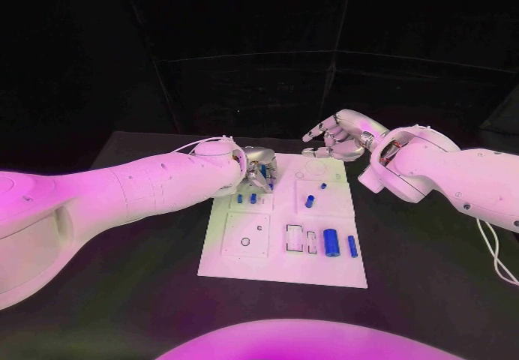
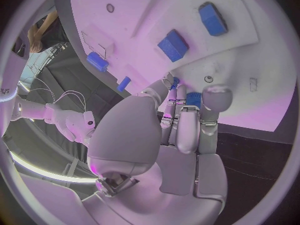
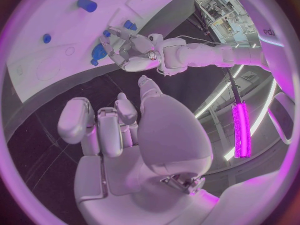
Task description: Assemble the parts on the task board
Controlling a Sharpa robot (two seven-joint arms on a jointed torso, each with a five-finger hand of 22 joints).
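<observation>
Several blue parts on task board (image 1: 283, 259); left hand (image 1: 257, 169) pinches blue part (image 1: 265, 174); right hand (image 1: 337, 137) loosely spread.

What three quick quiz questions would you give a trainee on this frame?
1. True or false: the right hand holds a blue part.
2. Which hand has its fingers down at the far-left area of the board? A) left hand B) right hand C) both
3. In the head view, toward which corner of the board does the largest blue part lie?

Key: 1. False: it hangs beyond the board's far edge with nothing in it. 2. A. 3. The near-right corner.
</observation>
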